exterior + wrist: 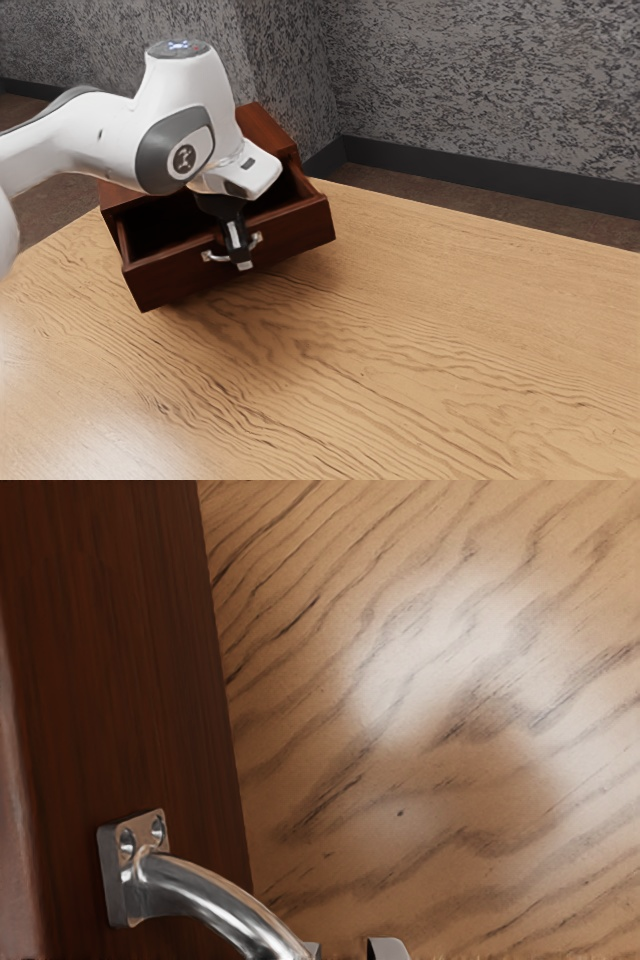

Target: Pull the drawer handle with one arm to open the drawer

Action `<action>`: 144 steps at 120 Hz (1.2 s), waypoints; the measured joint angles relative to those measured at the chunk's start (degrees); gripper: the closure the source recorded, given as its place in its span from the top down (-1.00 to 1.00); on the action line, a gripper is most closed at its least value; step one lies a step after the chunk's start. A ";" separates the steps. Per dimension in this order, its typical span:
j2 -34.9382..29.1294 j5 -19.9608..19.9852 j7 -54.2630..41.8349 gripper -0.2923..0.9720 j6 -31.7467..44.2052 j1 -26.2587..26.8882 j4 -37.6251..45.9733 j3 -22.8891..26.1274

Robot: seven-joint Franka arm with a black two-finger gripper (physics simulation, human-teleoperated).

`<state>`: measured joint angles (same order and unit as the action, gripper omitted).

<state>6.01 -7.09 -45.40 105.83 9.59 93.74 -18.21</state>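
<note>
The bare wooden table (420, 380) fills the lower and right parts of the exterior view, its grain running in long waves. Farther back, in the upper left of that frame, the drawer (290, 232) stands pulled out of its dark red-brown cabinet (270, 128), and its open inside shows as a shadowed hollow behind the front panel. The drawer handle (214, 256), a curved metal bar, sits in the middle of that front panel. My gripper (243, 265) points down over the panel with its black fingers drawn narrow and pinched on the bar from both sides.

From my wrist camera the drawer's front (110, 660) is a tall dark wood face just beside the pale table (430, 680). The handle (200, 890) springs from a small two-holed mounting plate (130, 865) and bends toward my fingertips (385, 946), which peek in at the frame's edge.

My white arm (90, 140) enters from the exterior view's left and crosses in front of the cabinet, hiding most of its top. Beyond the table's far edge lie a brown floor (480, 200), a dark baseboard (500, 175), and a speckled grey wall (480, 70) that meets another in a corner behind the cabinet.
</note>
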 joint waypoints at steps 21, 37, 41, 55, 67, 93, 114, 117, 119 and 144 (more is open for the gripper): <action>-1.83 -1.17 0.79 -0.49 0.01 1.36 2.21 0.19; -2.12 -1.31 1.16 -0.36 -0.10 1.59 2.45 0.18; -2.34 -1.31 1.22 -0.35 -0.15 1.70 2.48 0.14; -2.97 -1.26 1.37 -0.28 -0.33 1.90 2.44 0.11; -4.82 -1.19 1.42 -0.22 -0.61 2.09 2.07 0.12; -5.36 0.89 -0.56 0.14 -4.41 1.38 -7.08 0.58; -4.36 5.75 -3.01 0.36 -15.19 -0.33 -16.97 1.22; -4.38 6.15 -3.30 0.38 -17.13 -0.65 -18.25 1.38; -4.39 6.39 -3.50 0.39 -18.32 -0.82 -18.83 1.44; -4.34 9.15 -6.07 0.48 -27.10 -2.76 -20.49 1.75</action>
<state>1.67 2.05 -51.47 78.73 6.83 73.25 -16.46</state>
